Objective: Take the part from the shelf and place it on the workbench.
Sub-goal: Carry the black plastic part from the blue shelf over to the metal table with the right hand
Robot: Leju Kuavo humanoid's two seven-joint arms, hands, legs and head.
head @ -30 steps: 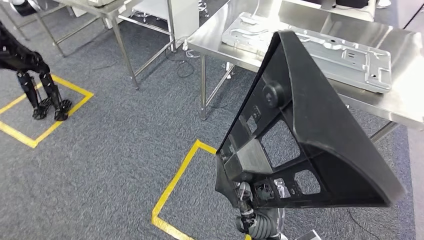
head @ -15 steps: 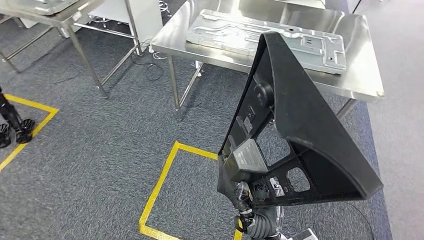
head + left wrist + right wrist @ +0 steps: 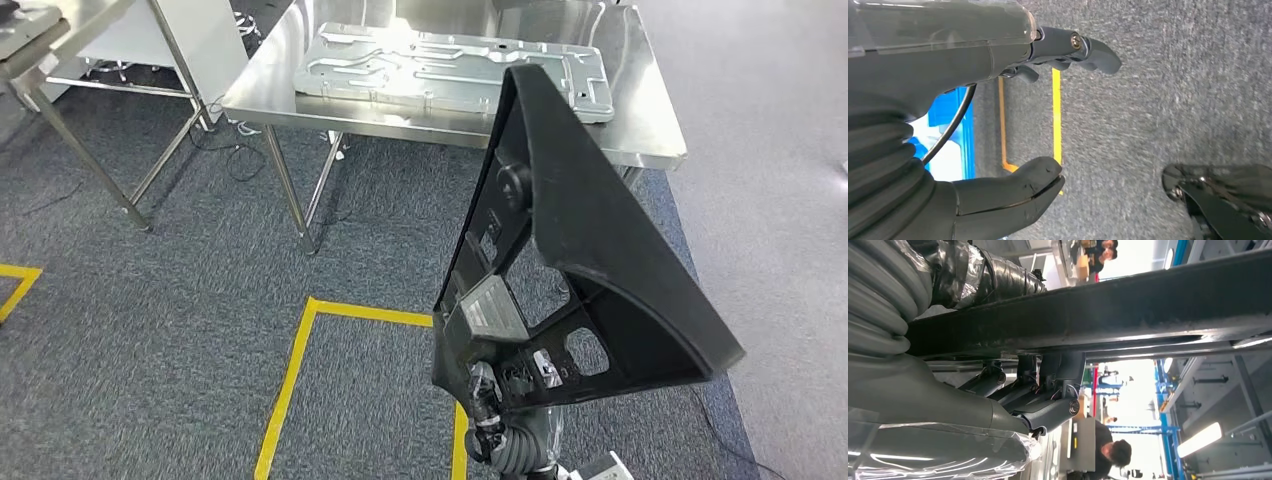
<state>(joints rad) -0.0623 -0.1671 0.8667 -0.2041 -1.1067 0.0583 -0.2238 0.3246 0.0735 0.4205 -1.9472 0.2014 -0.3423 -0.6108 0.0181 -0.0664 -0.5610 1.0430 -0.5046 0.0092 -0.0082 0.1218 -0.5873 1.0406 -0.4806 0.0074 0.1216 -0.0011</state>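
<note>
A big black triangular plastic part (image 3: 590, 250) stands upright in the middle of the head view, its ribbed open side facing me. My right hand (image 3: 490, 400) grips it from below at its lower corner. In the right wrist view the dark fingers (image 3: 1043, 390) wrap around a black bar of the part (image 3: 1128, 305). Beyond the part stands the steel workbench (image 3: 645, 105), with a silver stamped metal plate (image 3: 450, 70) lying on it. My left hand (image 3: 963, 55) hangs over the grey carpet, thumb and fingers apart, holding nothing.
A yellow tape outline (image 3: 290, 370) marks the carpet in front of the workbench. A second steel table (image 3: 30, 40) stands at the far left. People (image 3: 1113, 452) are visible far off in the right wrist view.
The whole view has swung: the workbench has slid from the upper right to the upper middle and the left table is nearly out of frame. The part stays in my right hand.
</note>
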